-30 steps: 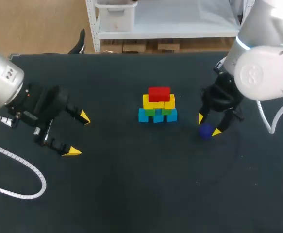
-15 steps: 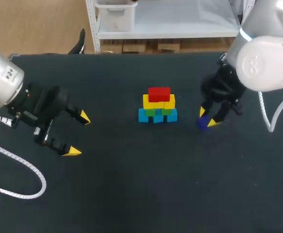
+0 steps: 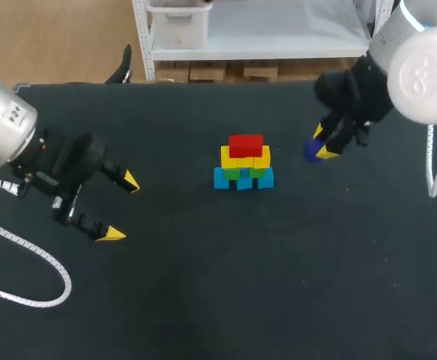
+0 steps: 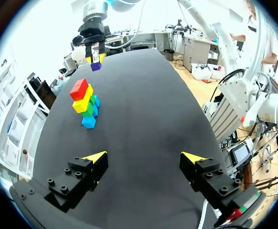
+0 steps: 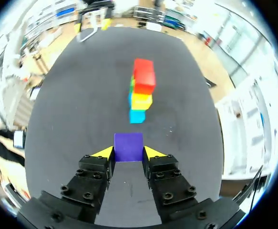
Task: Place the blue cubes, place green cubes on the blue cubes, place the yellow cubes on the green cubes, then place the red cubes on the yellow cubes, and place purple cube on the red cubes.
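Stack mid-desk, one cube held to its right, left jaws well off to its left.

The stack (image 3: 243, 163) stands near the middle of the desk (image 3: 218, 285): a bottom row (image 3: 243, 179) of cubes side by side on the desk, further rows on top of that, and two top cubes (image 3: 246, 145) on the highest row. To the stack's right and slightly behind it, apart from it, a lone cube (image 3: 311, 151) sits between the right jaws, which press it from two sides; the stack lies straight ahead of them. The left jaws, spread wide, are well apart to the stack's left and nearer the front edge, with the stack far ahead of them.
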